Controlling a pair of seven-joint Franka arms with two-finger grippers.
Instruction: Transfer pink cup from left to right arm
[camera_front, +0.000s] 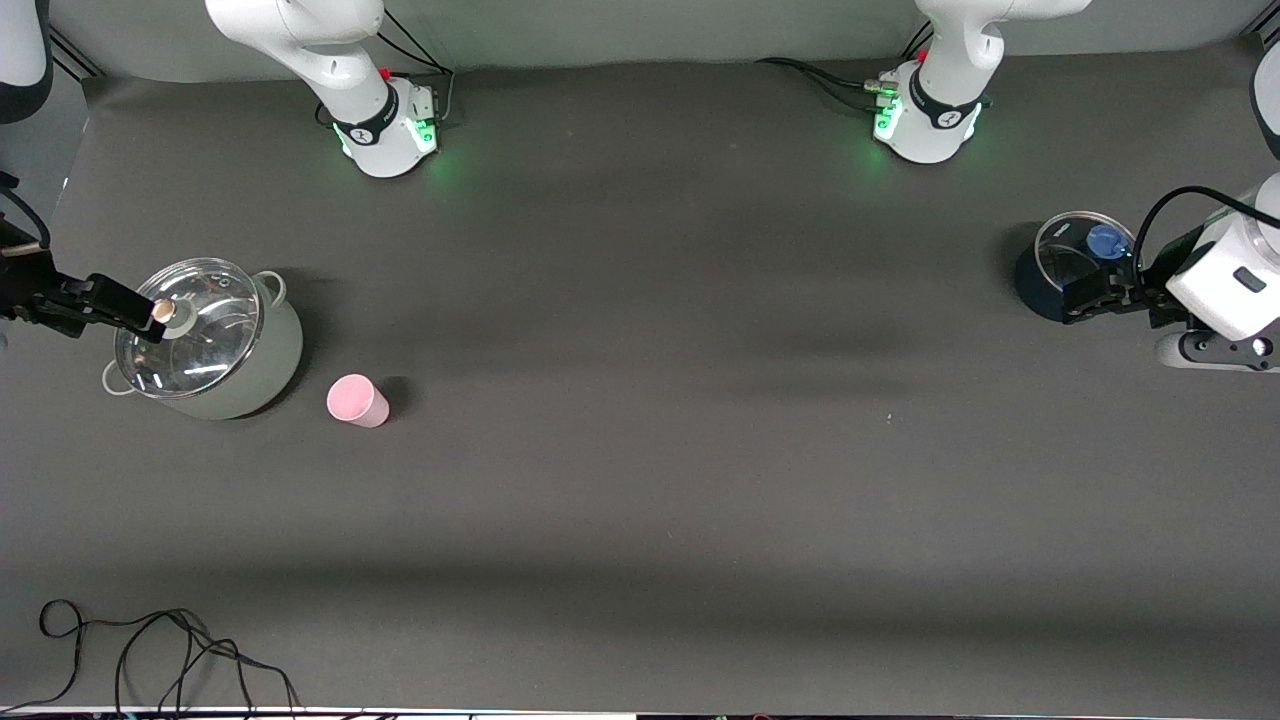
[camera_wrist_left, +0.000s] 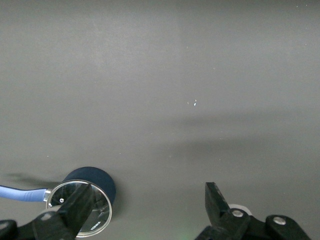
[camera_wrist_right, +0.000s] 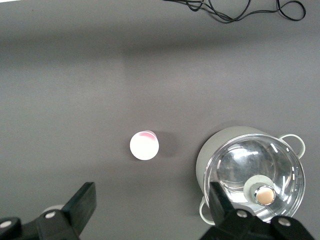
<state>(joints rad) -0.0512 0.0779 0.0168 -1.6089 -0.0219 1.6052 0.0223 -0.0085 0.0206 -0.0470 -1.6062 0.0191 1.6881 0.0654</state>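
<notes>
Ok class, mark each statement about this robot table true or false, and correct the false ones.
1. The pink cup stands on the table beside the pale pot. True.
2. The left gripper holds the cup. False: it is open and empty, by the dark blue pot.
3. The right gripper is open, partly over the pale pot. True.
4. The pale pot has no lid. False: a glass lid covers it.
5. The cup is at the left arm's end of the table. False: the right arm's end.

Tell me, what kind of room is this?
Probably a robot lab: two arm bases bolted to a dark-covered table, a pink cup and lidded pot as props, loose cables at the edge.
</notes>
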